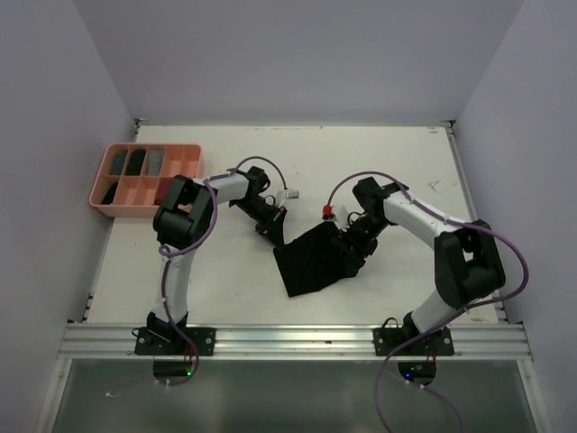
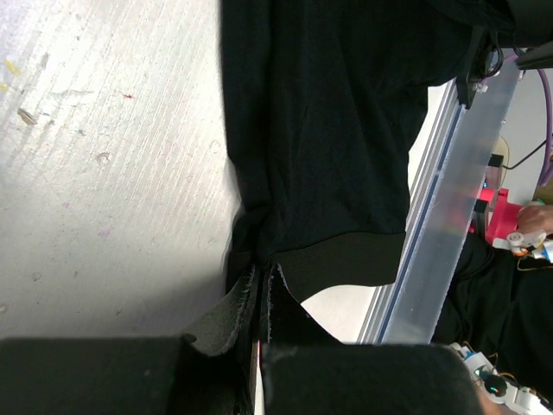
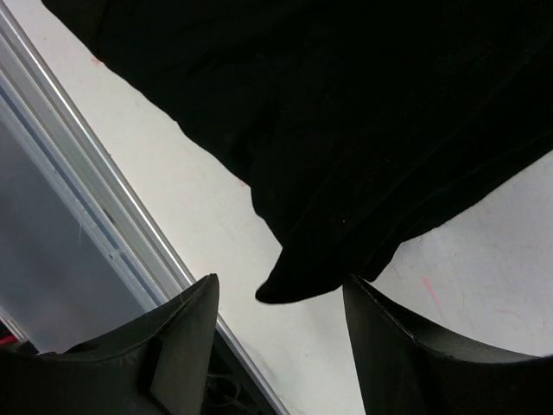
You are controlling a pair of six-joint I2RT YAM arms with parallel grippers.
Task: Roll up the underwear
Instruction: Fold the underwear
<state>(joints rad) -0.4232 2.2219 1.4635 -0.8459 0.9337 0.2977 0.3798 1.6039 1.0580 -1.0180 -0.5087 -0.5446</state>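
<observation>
Black cloth, one item: the underwear (image 1: pixel 315 260), mostly spread on the white table (image 1: pixel 225 289) between the two arms. Left gripper (image 2: pixel 259 346) clamped on one hem; right gripper (image 3: pixel 281 281) with fingers apart, a corner of cloth showing between them (not pinched). Risk: with a single hold the free side may sag or bunch, so a roll likely starts crooked; a pull from the left could drag the garment askew

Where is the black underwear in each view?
Top external: black underwear mid-table, between the two arms.
Left wrist: fills the upper centre, its hem pinched in the left pincer.
Right wrist: upper right, one corner reaching between the fingers of the open right pincer.
Shared landmark: the metal rail at the table's near edge.
</observation>
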